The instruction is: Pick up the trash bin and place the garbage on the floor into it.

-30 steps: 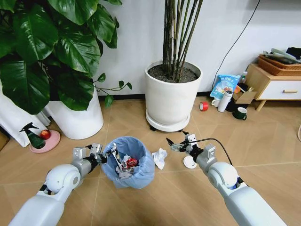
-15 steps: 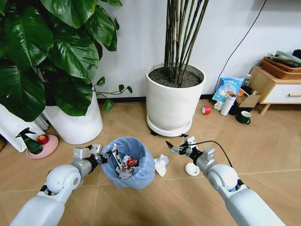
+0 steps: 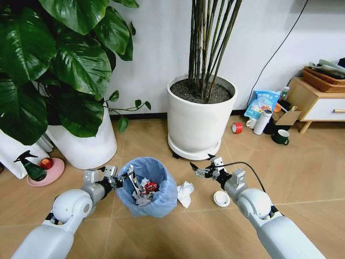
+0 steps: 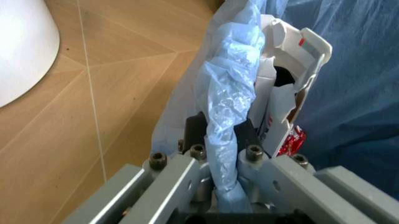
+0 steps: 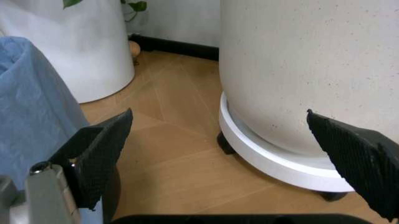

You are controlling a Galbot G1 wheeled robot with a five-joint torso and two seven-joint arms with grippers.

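Note:
The trash bin (image 3: pixel 150 189), lined with a crinkly light-blue bag, is low in the middle of the head view with papers and a red wrapper (image 3: pixel 151 186) inside. My left gripper (image 3: pixel 125 177) is shut on its near-left rim. In the left wrist view the fingers (image 4: pixel 181 172) pinch the bunched bag edge (image 4: pixel 227 140). My right gripper (image 3: pixel 202 167) hangs open to the right of the bin, in front of the white planter (image 5: pixel 293 70), with nothing between its pads (image 5: pixel 103 154). A crumpled white paper (image 3: pixel 185 193) and a white disc (image 3: pixel 221 198) lie on the floor below it.
Two big white planters (image 3: pixel 200 116) (image 3: pixel 86 143) stand behind. A green spray bottle (image 3: pixel 33 168) and a pink dish are at far left. A red tape roll (image 3: pixel 235 127), a white tube (image 3: pixel 262 121), a blue-white packet (image 3: pixel 260 102), a dark mug (image 3: pixel 280 137) and a wooden cabinet (image 3: pixel 318 102) are at the right.
The whole picture has shifted, so the camera has moved. The paper and the disc now lie lower against the grippers. Both arms and the held bin keep their places in the picture.

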